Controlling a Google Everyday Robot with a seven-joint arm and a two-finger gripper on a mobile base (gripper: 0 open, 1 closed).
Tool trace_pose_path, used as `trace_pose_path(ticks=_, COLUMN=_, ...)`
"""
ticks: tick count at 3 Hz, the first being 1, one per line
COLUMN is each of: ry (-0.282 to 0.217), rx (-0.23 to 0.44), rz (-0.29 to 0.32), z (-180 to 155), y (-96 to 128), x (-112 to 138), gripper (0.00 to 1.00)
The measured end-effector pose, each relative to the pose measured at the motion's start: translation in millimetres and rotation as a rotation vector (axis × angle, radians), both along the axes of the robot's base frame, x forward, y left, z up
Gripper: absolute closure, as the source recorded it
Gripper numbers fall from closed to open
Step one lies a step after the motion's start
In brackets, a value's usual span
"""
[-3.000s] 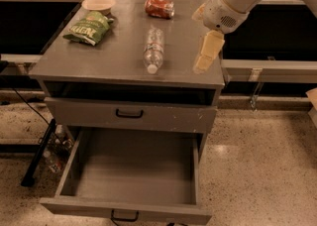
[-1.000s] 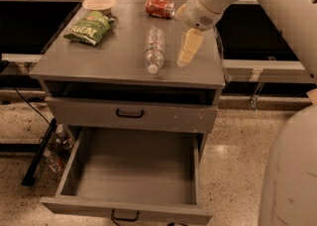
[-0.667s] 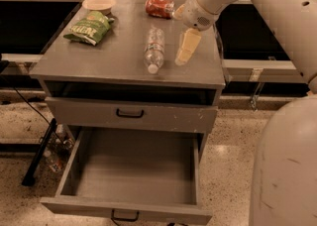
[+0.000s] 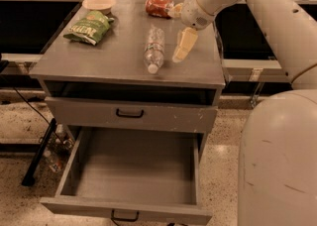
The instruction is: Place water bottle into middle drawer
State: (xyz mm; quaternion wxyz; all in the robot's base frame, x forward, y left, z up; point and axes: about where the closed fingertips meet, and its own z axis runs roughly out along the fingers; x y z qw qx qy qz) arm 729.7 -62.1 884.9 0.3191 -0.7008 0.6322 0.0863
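Observation:
The water bottle [image 4: 154,49] lies on its side on the grey cabinet top [image 4: 109,56], white cap pointing toward the front edge. My gripper [image 4: 176,34] hangs just to the right of the bottle, close to it but apart, angled down toward the tabletop. It is open and holds nothing; one cream finger [image 4: 183,44] shows beside the bottle, the other near the red can. Below, the middle drawer [image 4: 133,170] is pulled far out, a plain grey tray with nothing in it and a small black handle [image 4: 124,216] on its front.
A red crushed can [image 4: 159,7], a green snack bag [image 4: 89,27] and a shallow bowl [image 4: 99,3] sit at the back of the cabinet top. The drawer above [image 4: 130,113] is closed. My own body [image 4: 277,160] fills the right side. Black stand legs [image 4: 37,158] lie on the floor at left.
My arm has swung left from the cabinet's right edge, bringing the gripper next to the bottle. The bottle and the drawer have not moved.

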Motion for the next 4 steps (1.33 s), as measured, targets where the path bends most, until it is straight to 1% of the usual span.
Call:
trace_pose_path(ticks=1, ry=-0.004, rx=0.002, rz=0.001, z=1, y=0, x=1, gripper=0.0)
trace_pose_path(ticks=2, ry=-0.101, rx=0.028, rz=0.081, z=11, y=13, x=12, gripper=0.0)
trace_pose_path(ticks=3, ry=-0.199, rx=0.098, rz=0.202, z=22, y=27, x=18, gripper=0.0)
trace_pose_path(ticks=4, ry=-0.261, rx=0.146, rz=0.302, z=27, y=38, x=20, gripper=0.0)
